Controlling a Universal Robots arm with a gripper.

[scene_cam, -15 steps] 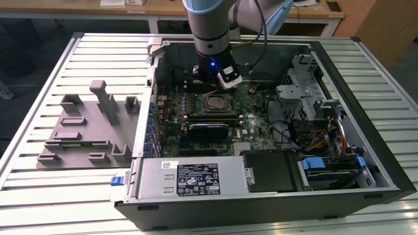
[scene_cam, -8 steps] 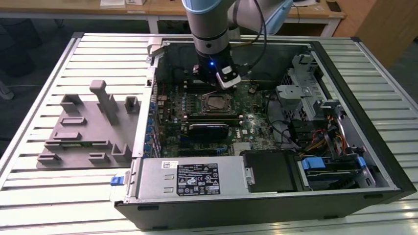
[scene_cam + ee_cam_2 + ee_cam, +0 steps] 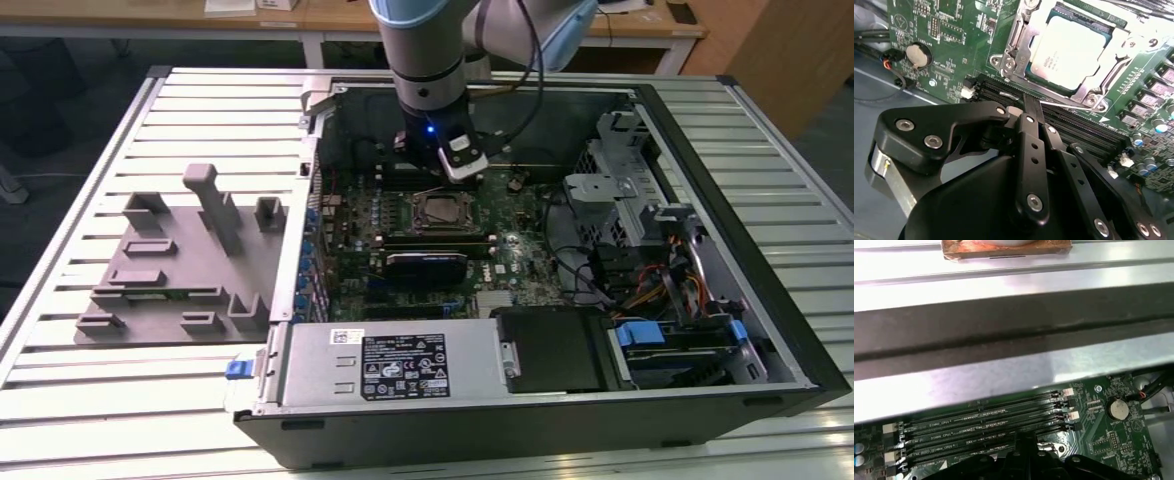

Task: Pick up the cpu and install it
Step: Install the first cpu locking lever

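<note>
Tool [image 3: 1032, 107] empty above cpu [image 3: 1072, 50] seated in socket [image 3: 1019, 45].

Open room is left above the socket [image 3: 438, 212] at the middle of the green board [image 3: 514, 265], where the cpu [image 3: 1070, 54] lies uncovered inside its metal frame [image 3: 1021, 37]. The approach is hemmed by the case wall [image 3: 481, 92] behind, the drive cage [image 3: 617, 195] and cables [image 3: 641, 275] toward the exterior view's right, and the grey box [image 3: 387, 365] in front. The memory slots [image 3: 984, 427] lie just beside the socket, under the gripper [image 3: 1032, 107].
</note>
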